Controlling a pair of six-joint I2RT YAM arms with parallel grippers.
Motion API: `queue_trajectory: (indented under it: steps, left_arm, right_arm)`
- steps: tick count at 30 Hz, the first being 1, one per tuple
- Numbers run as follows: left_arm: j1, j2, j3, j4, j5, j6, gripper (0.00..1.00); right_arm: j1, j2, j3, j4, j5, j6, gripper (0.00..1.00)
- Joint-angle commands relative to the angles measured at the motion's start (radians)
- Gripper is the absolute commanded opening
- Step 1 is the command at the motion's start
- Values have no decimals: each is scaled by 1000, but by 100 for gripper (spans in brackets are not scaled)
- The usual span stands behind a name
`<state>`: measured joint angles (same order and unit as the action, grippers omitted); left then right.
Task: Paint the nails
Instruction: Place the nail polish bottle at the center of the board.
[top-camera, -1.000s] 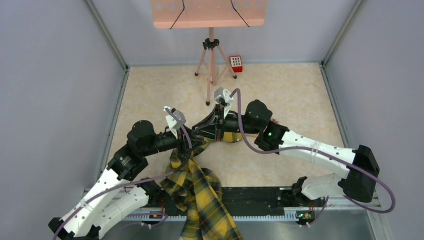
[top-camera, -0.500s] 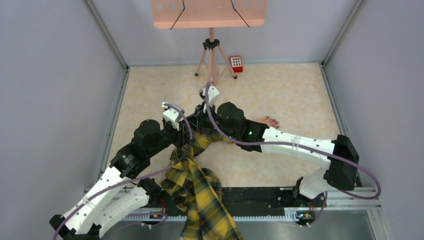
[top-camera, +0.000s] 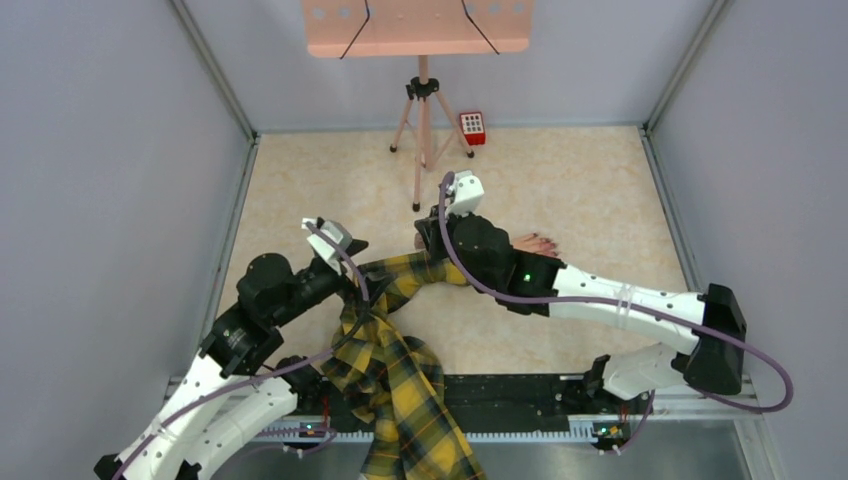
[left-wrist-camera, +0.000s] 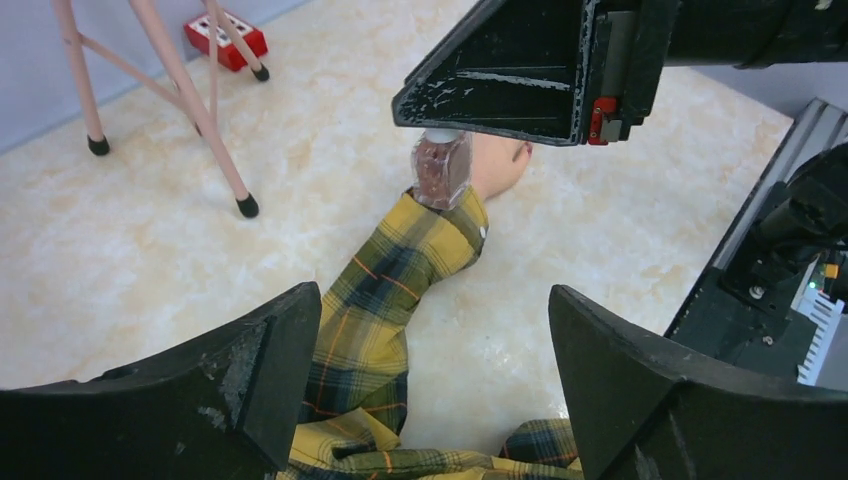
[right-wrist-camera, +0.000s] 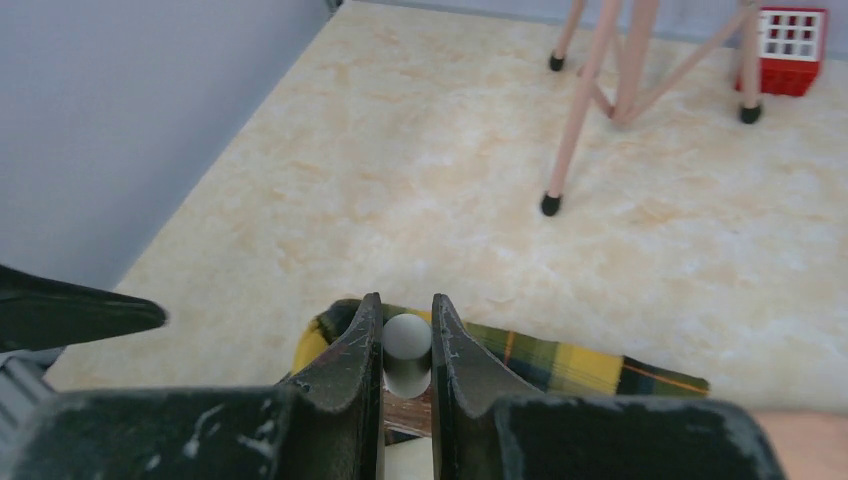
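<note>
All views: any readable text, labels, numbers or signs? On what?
No text can be read in any view.
Red keypad box: a grid of white keys, any marks too small to read.
Small dark-red bottle: no label legible.
Pink board: holes only, no print visible.

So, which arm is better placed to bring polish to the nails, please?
Right. The right fingers grip the polish bottle beside the mannequin hand; the left fingers are open, empty, over the sleeve.
</note>
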<state>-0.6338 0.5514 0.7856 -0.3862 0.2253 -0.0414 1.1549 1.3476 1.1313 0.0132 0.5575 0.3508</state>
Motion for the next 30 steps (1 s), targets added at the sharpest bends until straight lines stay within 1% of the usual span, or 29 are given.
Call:
queue_trajectory:
  steps: [1,4,8,9,11,13,15,18,21,24,26,30]
  left_arm:
    - [5,-31,25,62,-57,2,89]
    - [11,-16,32,43,-187,-13,89]
    - [24,-8,27,32,-385,-26,90]
    - [27,-10,24,32,-426,-29,91]
    - [33,-13,19,32,-485,-42,92]
    - [43,-16,12,41,-497,-44,94]
    - [57,-11,6,43,-495,-55,97]
    - [80,12,12,34,-486,-67,97]
    - [93,21,12,38,-454,-76,97]
    - [100,22,8,46,-414,-77,97]
    - [102,20,7,44,-417,-77,97]
    - [105,0,5,42,-433,-75,97]
  right_arm:
    - [4,-64,-33,25,176,-56,0]
    - [-23,-79,-82,35,218,-63,0]
    - [-132,-130,-210,81,208,34,0]
    - [-156,-144,-252,103,225,42,0]
    - [-179,-169,-343,190,326,20,0]
    - [-200,-185,-430,300,431,-27,0]
    - [-258,-194,-508,392,471,-22,0]
    - [-378,-193,-570,448,407,-18,0]
    - [-493,-146,-613,535,373,-37,0]
    - [-579,-62,-622,623,332,-47,0]
    - [-622,8,-601,662,329,-58,0]
    - [-674,158,-498,614,354,-20,0]
